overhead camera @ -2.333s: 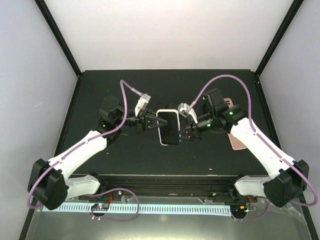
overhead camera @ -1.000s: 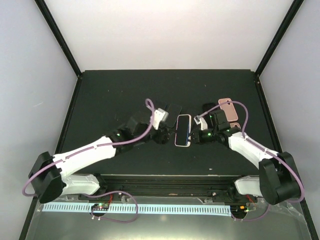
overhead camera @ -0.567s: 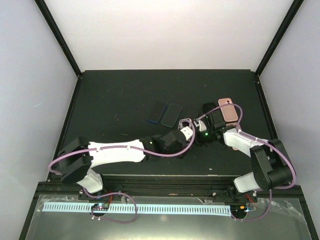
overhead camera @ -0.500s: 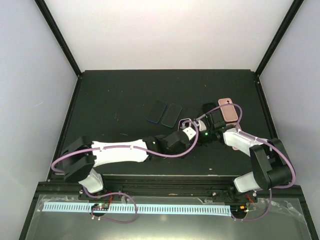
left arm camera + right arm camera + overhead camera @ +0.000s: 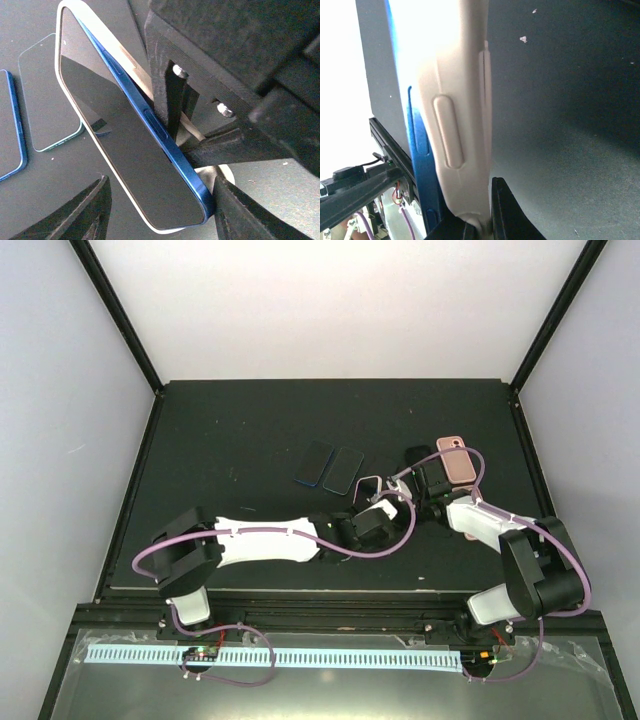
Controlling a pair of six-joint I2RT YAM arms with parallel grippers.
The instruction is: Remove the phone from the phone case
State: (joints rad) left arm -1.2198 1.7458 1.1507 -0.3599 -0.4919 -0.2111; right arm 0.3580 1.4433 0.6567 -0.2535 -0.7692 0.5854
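Observation:
In the left wrist view a blue phone (image 5: 130,145) with a dark screen stands tilted on its edge. It sits partly out of a cream phone case (image 5: 70,100), whose rim shows along its left side. My left gripper (image 5: 161,190) is open around the phone's lower end. Its right finger (image 5: 240,215) is at the blue corner and its left finger (image 5: 95,210) stands apart. My right gripper (image 5: 480,227) is shut on the edge of the phone case (image 5: 462,115), with the blue phone (image 5: 420,150) beside it. From above, both wrists (image 5: 395,505) cover part of the phone.
Two dark phones (image 5: 317,462) (image 5: 346,469) lie flat side by side on the black table (image 5: 220,440), behind the grippers. A pink case (image 5: 460,460) lies at the right, beside the right arm. Purple cables loop over both wrists.
The left arm has swung right and stretched low across the table to the right gripper. The phone went from flat and face up to on edge. The left jaws have narrowed.

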